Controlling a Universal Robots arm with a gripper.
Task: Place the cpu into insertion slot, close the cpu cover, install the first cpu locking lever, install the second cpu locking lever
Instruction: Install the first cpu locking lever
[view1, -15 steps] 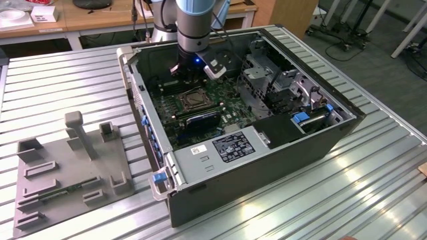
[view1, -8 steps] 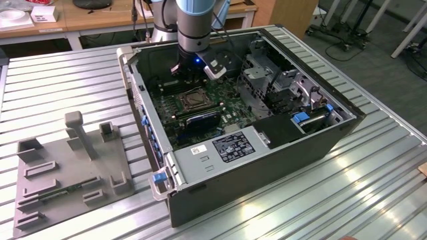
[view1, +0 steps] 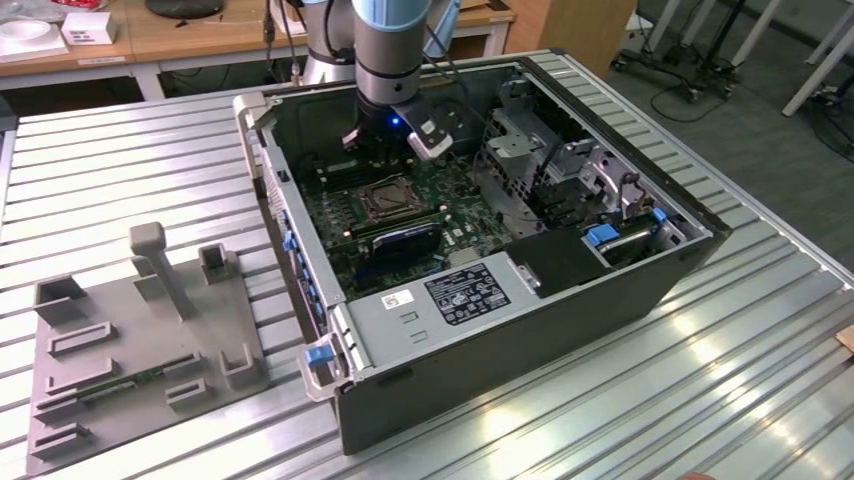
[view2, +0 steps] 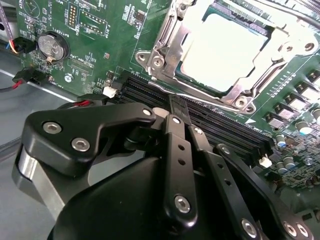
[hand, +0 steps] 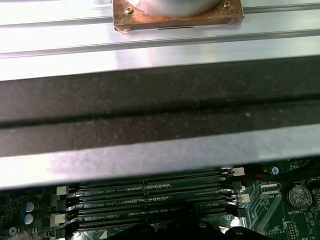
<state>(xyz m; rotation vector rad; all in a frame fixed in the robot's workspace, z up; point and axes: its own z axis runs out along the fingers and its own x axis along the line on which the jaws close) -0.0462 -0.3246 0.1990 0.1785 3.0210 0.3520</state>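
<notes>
the gripper (view2: 171, 101), fingers pressed together on nothing, hovers at the memory slots (view2: 235, 132) just beside the cpu (view2: 220, 50), which lies under the lowered cpu cover (view2: 167, 47) (seemingly flat), so i judge a sideways slip could scrape those slots.

an open computer case (view1: 534, 345) lies on a slatted metal table (view1: 120, 165), a grey fixture tray (view1: 127, 345) beside it.
</notes>
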